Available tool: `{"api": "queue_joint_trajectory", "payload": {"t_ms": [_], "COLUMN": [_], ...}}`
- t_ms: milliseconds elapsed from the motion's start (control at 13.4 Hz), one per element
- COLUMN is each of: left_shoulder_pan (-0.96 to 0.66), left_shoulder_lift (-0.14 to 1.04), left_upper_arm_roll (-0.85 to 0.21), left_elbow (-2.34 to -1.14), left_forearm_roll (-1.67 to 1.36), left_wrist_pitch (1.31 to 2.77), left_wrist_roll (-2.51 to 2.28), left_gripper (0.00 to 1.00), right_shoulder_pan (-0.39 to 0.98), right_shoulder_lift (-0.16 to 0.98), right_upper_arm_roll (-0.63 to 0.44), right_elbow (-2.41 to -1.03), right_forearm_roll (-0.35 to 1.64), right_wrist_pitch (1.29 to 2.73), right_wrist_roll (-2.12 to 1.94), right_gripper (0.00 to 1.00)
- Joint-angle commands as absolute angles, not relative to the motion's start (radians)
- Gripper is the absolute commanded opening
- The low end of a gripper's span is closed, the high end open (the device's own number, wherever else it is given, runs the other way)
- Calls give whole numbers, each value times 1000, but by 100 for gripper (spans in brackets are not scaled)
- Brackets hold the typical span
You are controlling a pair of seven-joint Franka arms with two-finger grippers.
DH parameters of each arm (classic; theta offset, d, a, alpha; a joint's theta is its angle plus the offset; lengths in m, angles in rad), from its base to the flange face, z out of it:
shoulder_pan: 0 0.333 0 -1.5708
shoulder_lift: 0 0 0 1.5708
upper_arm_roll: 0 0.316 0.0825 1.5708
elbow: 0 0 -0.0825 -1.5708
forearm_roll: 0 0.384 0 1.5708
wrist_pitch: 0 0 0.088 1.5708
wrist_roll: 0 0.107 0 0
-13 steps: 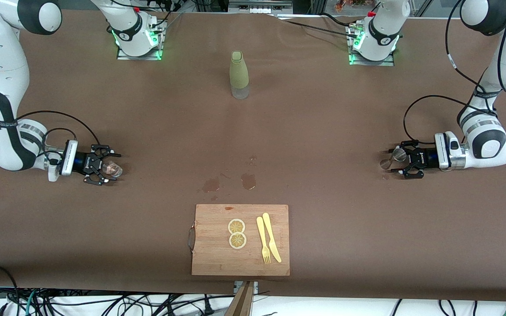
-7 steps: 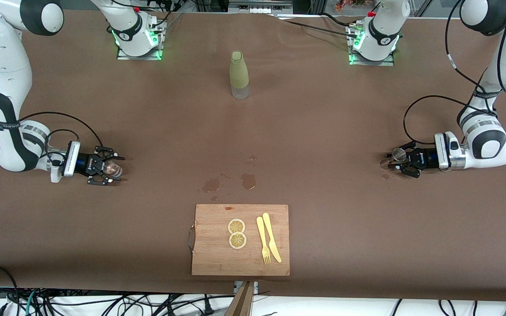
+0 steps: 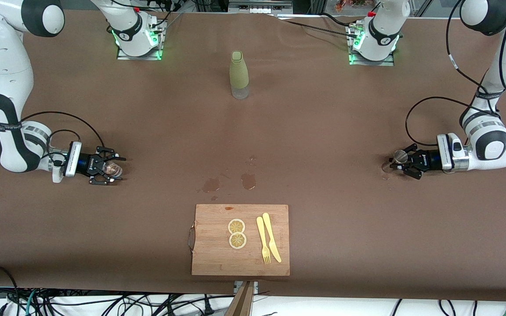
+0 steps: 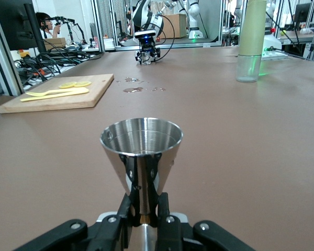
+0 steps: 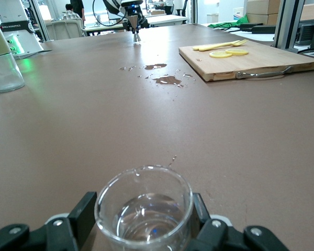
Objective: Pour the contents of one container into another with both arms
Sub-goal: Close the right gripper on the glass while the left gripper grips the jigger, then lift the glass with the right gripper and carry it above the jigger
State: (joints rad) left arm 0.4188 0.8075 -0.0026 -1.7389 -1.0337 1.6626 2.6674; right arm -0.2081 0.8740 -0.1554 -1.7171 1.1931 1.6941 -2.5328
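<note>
We start at the right arm's end of the table, where the right gripper [image 3: 108, 169] sits low over the brown table [image 3: 323, 131], reaching in toward the middle. Its fingers [image 5: 82, 212] are clamped on the glass cup [image 3: 113, 169], one on each side of the wall. In the right wrist view the glass cup [image 5: 144, 213] stands upright with its mouth open and a little clear liquid at the bottom.

Moving toward the middle, we see the olive-green bottle [image 3: 239, 74] standing upright, farther from the front camera than everything else on the table. Nearer to the camera lie several wet spots [image 3: 247, 180], and nearer again the wooden cutting board [image 3: 209, 259]. On the board rest two lemon slices [image 3: 236, 233], with a yellow fork [image 3: 262, 241] and a yellow knife [image 3: 272, 237] lying side by side next to them, toward the left arm's end.

At the left arm's end of the table, the left gripper [image 3: 401, 162] is low over the surface, also pointing toward the middle. Its jaws are shut on the narrow waist of the jigger [image 3: 399, 155]. In the left wrist view the jigger [image 4: 141, 154] stands upright, its upper cone open, and the fingers [image 4: 126, 212] grip it just under that cone.
</note>
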Motion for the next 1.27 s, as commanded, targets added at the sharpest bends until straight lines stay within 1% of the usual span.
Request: {"api": "queue_joint_trajectory", "payload": {"t_ms": [0, 224, 298, 447, 596, 820, 969, 1193], "left_shoulder_pan": [419, 419, 410, 370, 284, 151, 76, -35], "left_shoulder_lift": [767, 718, 707, 678, 654, 643, 644, 660], "left_upper_arm_roll": [-27, -92, -113, -158, -160, -158, -160, -163], "left_elbow": [-1672, -1649, -1649, -1655, -1661, -1664, -1663, -1658], "left_forearm_roll": [-987, -919, -911, -900, -900, -914, -917, -958], "left_wrist_pitch": [1643, 1652, 1679, 1747, 1811, 1925, 1991, 2090], "left_wrist_roll": [2552, 2372, 2326, 2257, 2185, 2052, 1929, 1841], "left_gripper": [0, 0, 0, 0, 0, 0, 0, 0], "right_shoulder_pan": [-209, -207, -207, -206, -199, -190, -186, -186], "right_shoulder_lift": [894, 894, 894, 894, 894, 896, 896, 903], "right_upper_arm_roll": [-156, -156, -156, -156, -155, -155, -149, -149], "right_elbow": [-1697, -1697, -1697, -1695, -1690, -1690, -1690, -1690], "right_forearm_roll": [1212, 1212, 1212, 1212, 1233, 1244, 1256, 1261], "right_wrist_pitch": [1677, 1677, 1675, 1674, 1669, 1669, 1669, 1672], "right_wrist_roll": [-2549, -2549, -2549, -2549, -2549, -2548, -2548, -2548], "right_gripper": [77, 63, 61, 59, 57, 42, 41, 28]}}
